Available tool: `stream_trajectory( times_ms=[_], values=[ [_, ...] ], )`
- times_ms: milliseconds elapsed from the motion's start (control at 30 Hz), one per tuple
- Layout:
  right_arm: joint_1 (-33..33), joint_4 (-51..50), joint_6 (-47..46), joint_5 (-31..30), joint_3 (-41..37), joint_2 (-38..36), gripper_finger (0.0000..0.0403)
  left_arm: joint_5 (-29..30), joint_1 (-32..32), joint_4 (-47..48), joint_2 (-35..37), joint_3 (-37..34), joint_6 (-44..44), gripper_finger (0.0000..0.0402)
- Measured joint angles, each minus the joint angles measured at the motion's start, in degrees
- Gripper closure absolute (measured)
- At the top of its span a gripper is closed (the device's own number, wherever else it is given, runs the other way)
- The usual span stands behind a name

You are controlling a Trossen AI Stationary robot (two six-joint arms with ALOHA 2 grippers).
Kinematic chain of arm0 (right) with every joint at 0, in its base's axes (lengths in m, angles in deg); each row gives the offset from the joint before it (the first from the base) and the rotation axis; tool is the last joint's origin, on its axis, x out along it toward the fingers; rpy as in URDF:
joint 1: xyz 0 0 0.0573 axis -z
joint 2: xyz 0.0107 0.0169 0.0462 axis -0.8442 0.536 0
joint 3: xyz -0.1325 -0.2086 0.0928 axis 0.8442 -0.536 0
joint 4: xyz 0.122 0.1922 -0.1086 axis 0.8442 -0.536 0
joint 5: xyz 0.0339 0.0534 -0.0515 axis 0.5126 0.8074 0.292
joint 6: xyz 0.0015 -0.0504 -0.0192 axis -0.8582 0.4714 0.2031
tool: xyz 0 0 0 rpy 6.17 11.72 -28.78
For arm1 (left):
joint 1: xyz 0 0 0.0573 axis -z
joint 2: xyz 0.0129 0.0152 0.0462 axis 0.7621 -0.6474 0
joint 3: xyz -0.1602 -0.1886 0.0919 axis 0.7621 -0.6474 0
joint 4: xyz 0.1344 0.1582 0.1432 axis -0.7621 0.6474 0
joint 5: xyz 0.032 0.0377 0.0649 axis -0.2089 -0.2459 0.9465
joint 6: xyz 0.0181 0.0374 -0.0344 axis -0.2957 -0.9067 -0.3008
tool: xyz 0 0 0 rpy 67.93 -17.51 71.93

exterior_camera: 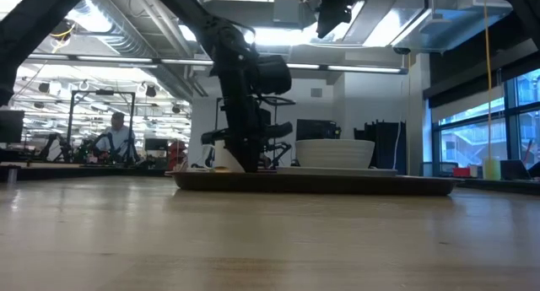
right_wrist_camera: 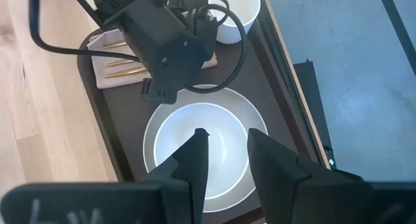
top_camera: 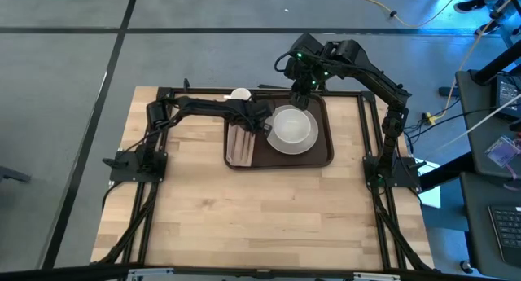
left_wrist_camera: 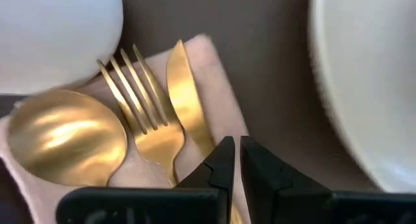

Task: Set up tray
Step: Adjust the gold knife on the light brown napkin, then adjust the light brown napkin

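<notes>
The dark brown tray [top_camera: 326, 151] lies at the table's far middle. On its right half stands a white bowl [top_camera: 293, 128] on a plate. On its left half lies a pink napkin [left_wrist_camera: 214, 74], with a gold spoon [left_wrist_camera: 65, 136], fork [left_wrist_camera: 140, 100] and knife [left_wrist_camera: 185, 87] side by side on it. A white cup [top_camera: 240, 94] stands at the tray's far left corner. My left gripper [left_wrist_camera: 235, 149] is shut and points steeply down over the knife's handle. My right gripper [right_wrist_camera: 226, 143] hangs open high above the bowl [right_wrist_camera: 224, 120], with nothing between its fingers. My left gripper's shut fingertips stand right over the knife where blade meets handle [left_wrist_camera: 207, 143], coming slanting from above. The fingers themselves hide the spot, so I cannot tell whether they touch the knife. The knife lies flat on the napkin.
Bare wood of the table [top_camera: 244, 216] stretches from the tray to the near edge. Black frame rails [top_camera: 370, 126] run along the table's sides. In the low view a person [exterior_camera: 114, 135] sits far off in the room behind.
</notes>
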Motion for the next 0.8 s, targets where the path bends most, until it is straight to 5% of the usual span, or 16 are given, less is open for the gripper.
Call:
stream_trajectory(
  times_ms=[300, 400, 500, 600, 800],
  values=[
    [0.02, -4.24, -7.77, 0.00, 0.00, -0.01, 0.0292, 3.75, -0.76, 5.35, 14.55, 0.98, -14.30, 0.0382],
    [-1.56, 0.22, -6.98, 0.40, -2.96, -2.04, 0.0292, 8.77, -1.04, 6.09, 23.18, -1.38, -17.80, 0.0382],
    [-3.79, 9.78, -7.48, 3.17, -10.31, -6.73, 0.0292, 7.33, -2.52, 3.99, 33.15, -7.35, -18.95, 0.0382],
    [-5.64, 20.53, -9.08, 5.64, -21.70, -13.23, 0.0292, 2.20, -4.01, -2.21, 44.75, -16.74, -20.41, 0.0382],
    [-9.59, 45.61, -9.83, 6.03, -47.98, -30.48, 0.0292, -17.91, -5.69, -19.07, 68.13, -35.70, -29.64, 0.0382]
  ],
)
